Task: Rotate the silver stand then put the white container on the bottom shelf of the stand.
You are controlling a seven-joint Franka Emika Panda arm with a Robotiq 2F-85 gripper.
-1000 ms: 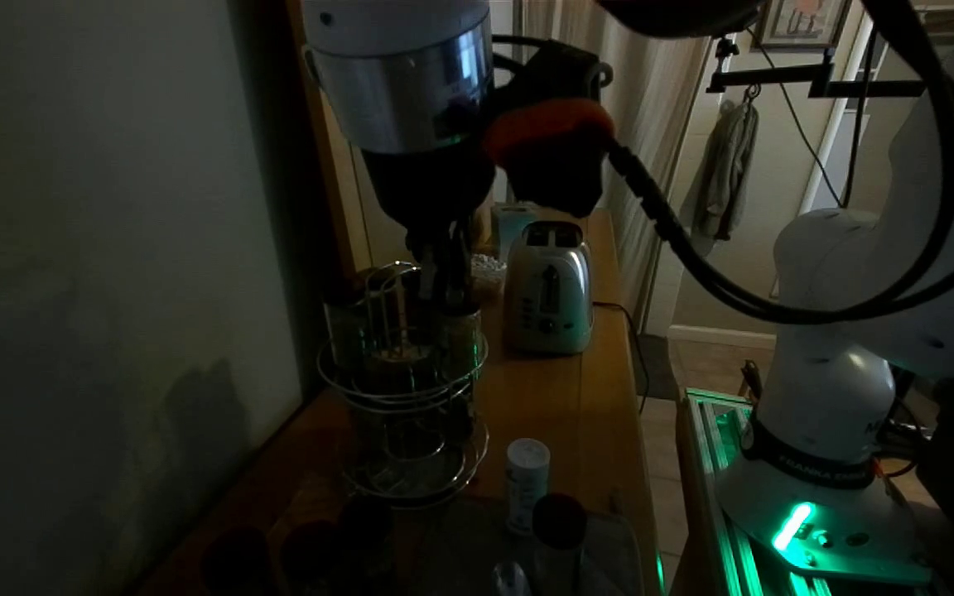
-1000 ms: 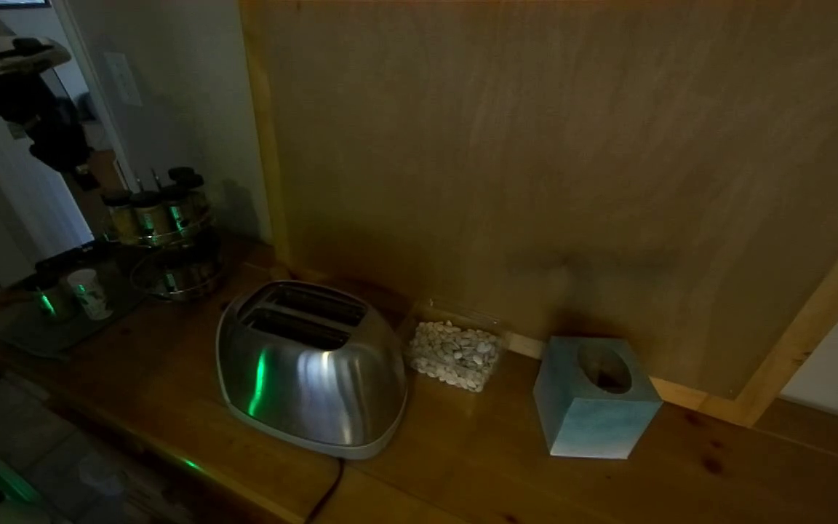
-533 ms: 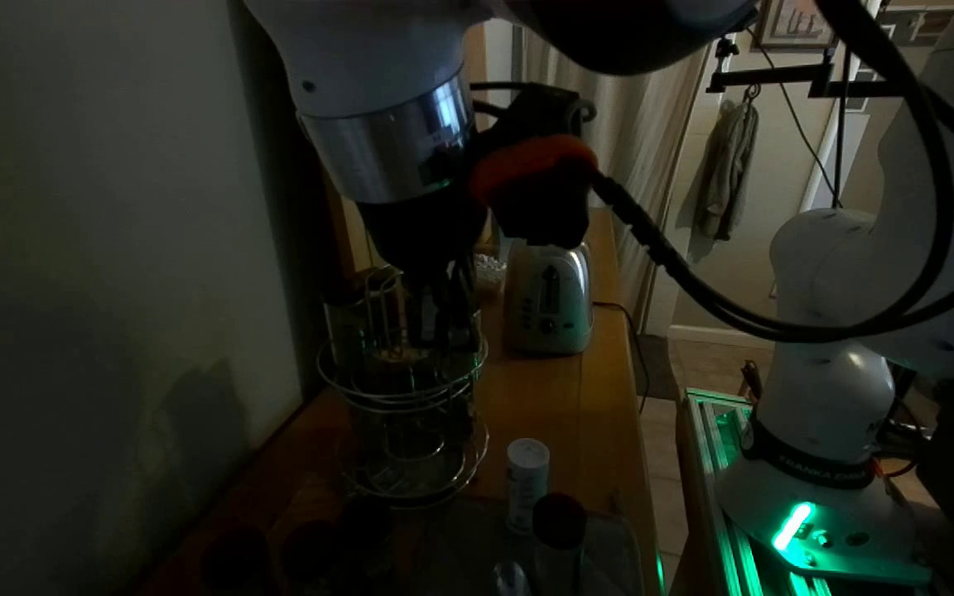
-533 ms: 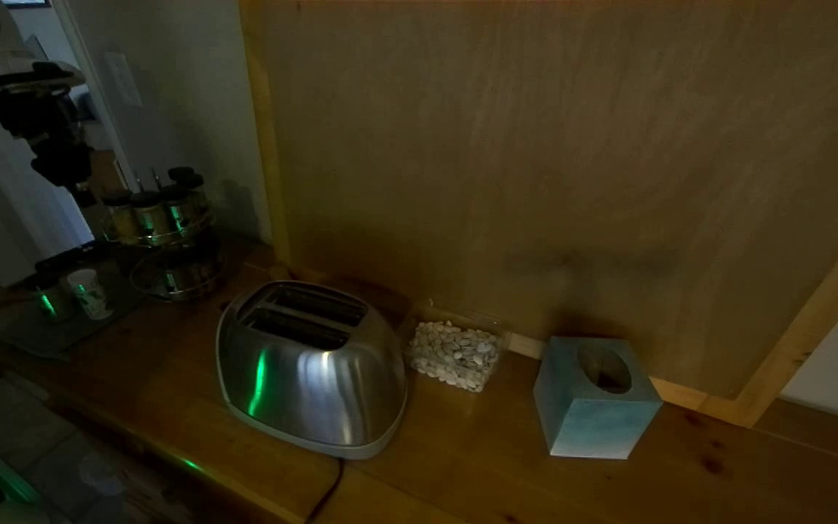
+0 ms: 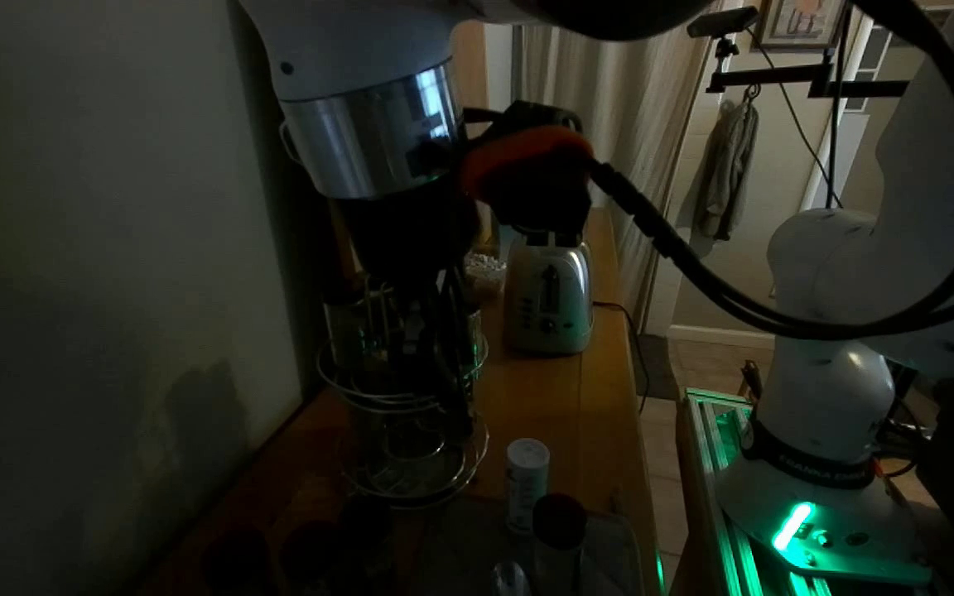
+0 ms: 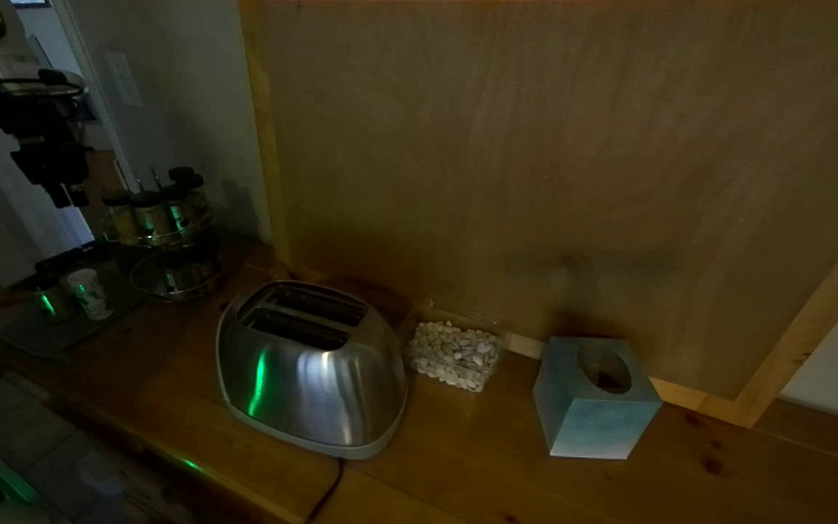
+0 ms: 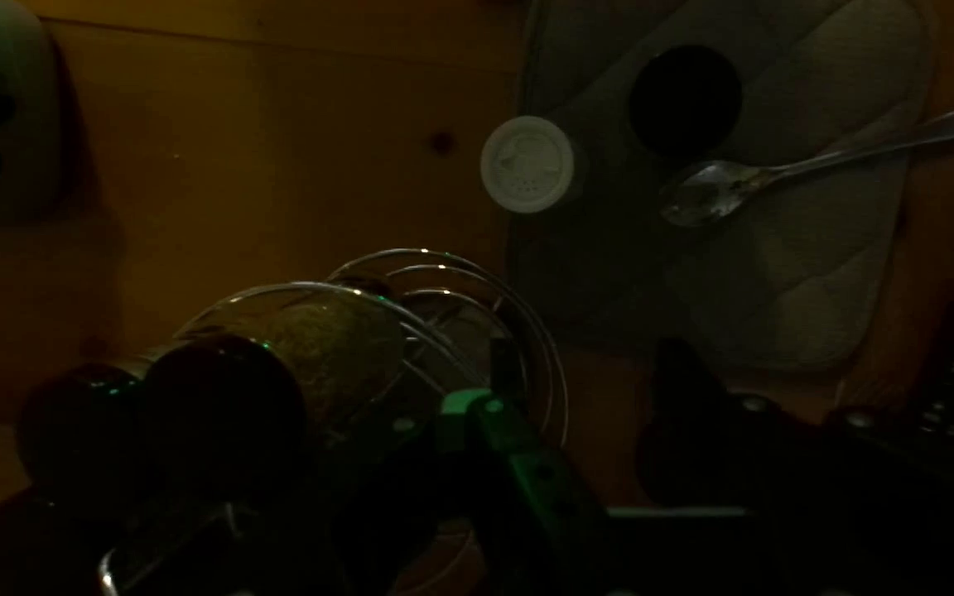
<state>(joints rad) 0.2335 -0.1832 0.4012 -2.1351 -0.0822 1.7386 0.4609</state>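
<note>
One two-tiered silver stand [image 5: 387, 406] bearing at least four lidded jars [image 6: 151, 217], one toaster [image 6: 310, 393], one blue box [image 6: 597, 411] and one tub of pebbles [image 6: 455, 355] share the worktop [image 6: 463, 466]. One white container [image 7: 527, 164] stands upright at the edge of one grey mat [image 7: 783, 290], near the stand but apart from it, along with one spoon [image 7: 713, 189] and one dark-lidded jar [image 7: 686, 99]. Against half a second ago, the spread jaws reach lower across the stand in an exterior view, while stand and container keep their places.
</note>
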